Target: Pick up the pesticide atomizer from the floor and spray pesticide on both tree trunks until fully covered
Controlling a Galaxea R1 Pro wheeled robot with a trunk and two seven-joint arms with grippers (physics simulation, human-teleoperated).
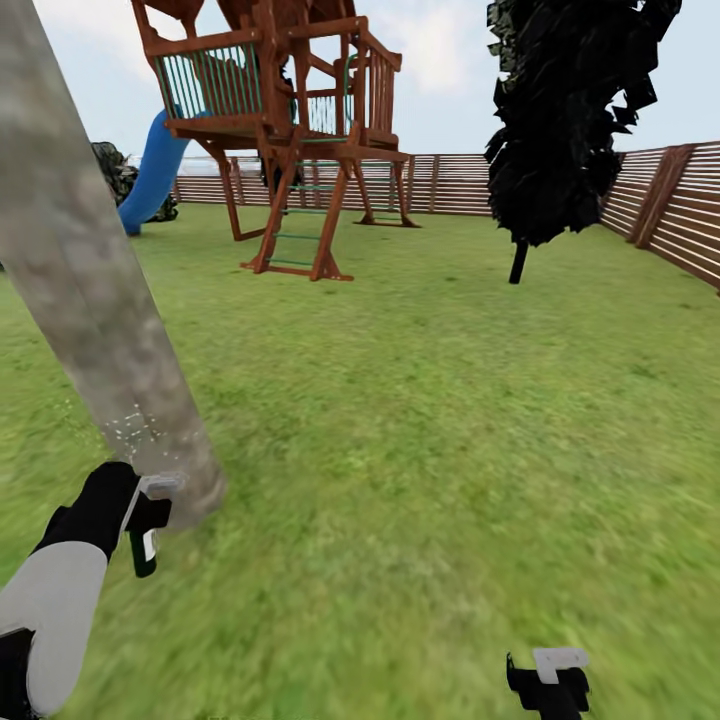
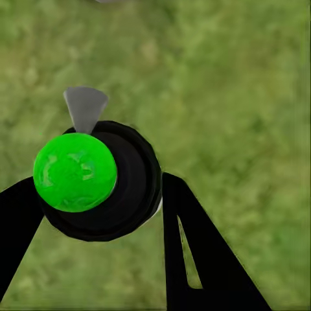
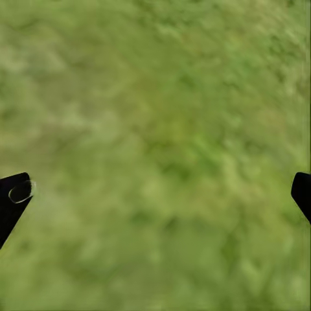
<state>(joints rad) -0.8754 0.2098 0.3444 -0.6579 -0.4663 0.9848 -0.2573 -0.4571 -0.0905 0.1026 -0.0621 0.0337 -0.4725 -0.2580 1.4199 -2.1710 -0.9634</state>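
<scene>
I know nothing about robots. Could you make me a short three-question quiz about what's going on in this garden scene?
1. True or false: the right gripper holds the spray bottle.
2. What stands right in front of the left gripper?
   A. the wooden play tower
   B. a thick grey tree trunk
   C. the slatted fence
3. Fill in: the top of the pesticide atomizer looks bright ____ in the left wrist view.

Key
1. False: its fingers are spread wide over bare grass; the left gripper has the bottle between its fingers.
2. B; faint white specks dot the trunk there.
3. Green.
</scene>
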